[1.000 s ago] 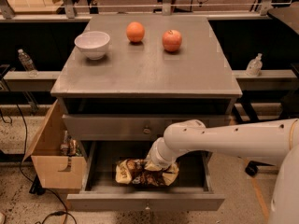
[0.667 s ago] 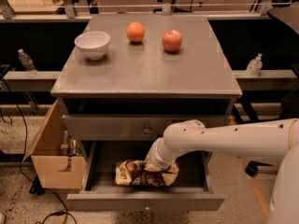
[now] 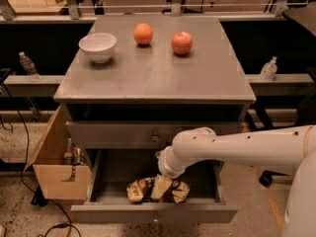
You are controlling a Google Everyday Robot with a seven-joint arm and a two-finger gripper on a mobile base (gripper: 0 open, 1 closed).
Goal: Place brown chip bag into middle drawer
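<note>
The brown chip bag [image 3: 140, 189], crinkled with a dark middle and tan-yellow ends, lies on the floor of the pulled-out drawer [image 3: 153, 214] near its front wall. My white arm reaches in from the right. The gripper [image 3: 161, 185] points down into the drawer and sits right on the middle of the bag, covering part of it. The drawer above, with a small knob [image 3: 155, 138], is closed.
On the grey cabinet top [image 3: 153, 78] stand a white bowl [image 3: 98, 46], an orange [image 3: 143, 33] and a red apple [image 3: 181, 42]. An open cardboard box [image 3: 54, 169] stands left of the drawer. Bottles [image 3: 269, 69] stand on side ledges.
</note>
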